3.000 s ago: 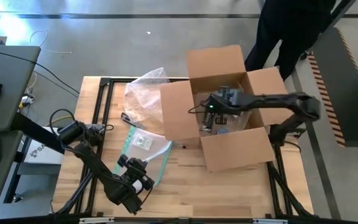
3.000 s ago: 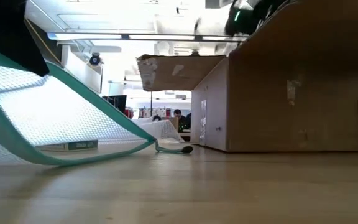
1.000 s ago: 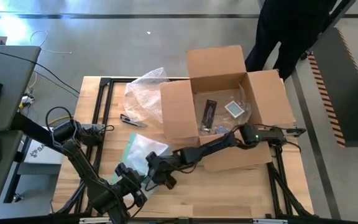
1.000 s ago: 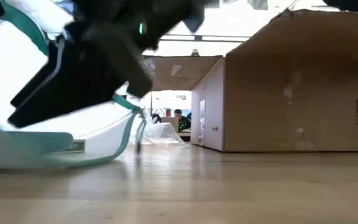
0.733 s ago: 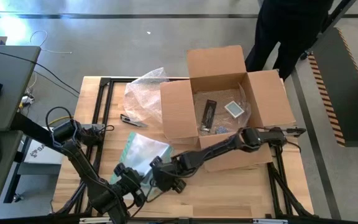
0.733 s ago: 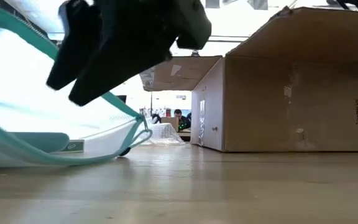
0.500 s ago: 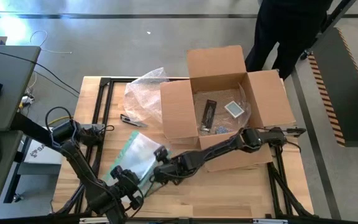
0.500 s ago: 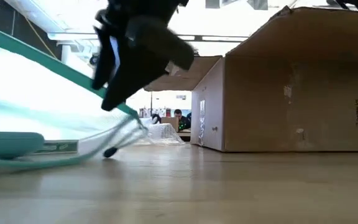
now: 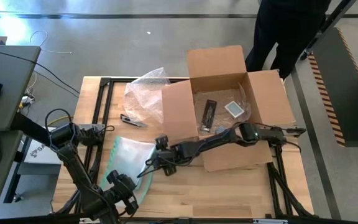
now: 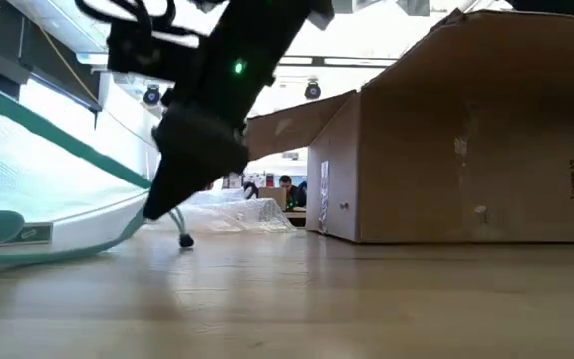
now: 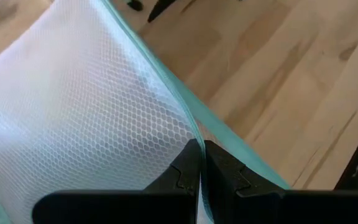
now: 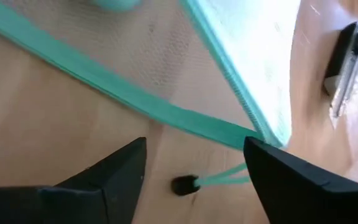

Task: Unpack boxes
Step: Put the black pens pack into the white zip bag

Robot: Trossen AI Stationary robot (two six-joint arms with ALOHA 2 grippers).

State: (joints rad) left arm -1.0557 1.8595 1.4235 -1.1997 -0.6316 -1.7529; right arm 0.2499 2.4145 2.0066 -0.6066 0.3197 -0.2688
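Holding the flat clear mesh pouch with a teal edge (image 9: pixel 128 163) tight, the left hand (image 9: pixel 122 188) waits while the right hand (image 12: pixel 191 163) hangs wide just above its zip pull (image 12: pixel 183 185); the big brown cardboard box (image 9: pixel 232 106) sits open behind, so I think unzipping comes next.

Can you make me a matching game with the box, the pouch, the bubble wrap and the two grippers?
Things:
1. box
2. pouch
3. bubble wrap
4. left gripper
5. right gripper

States:
A. open, above the pouch's pull cord
B. flaps open, small items inside
C. shut on the pouch's edge
D. crumpled beside the box
E. mesh with a teal edge, lifted at one end

Pairs: 1-B, 2-E, 3-D, 4-C, 5-A
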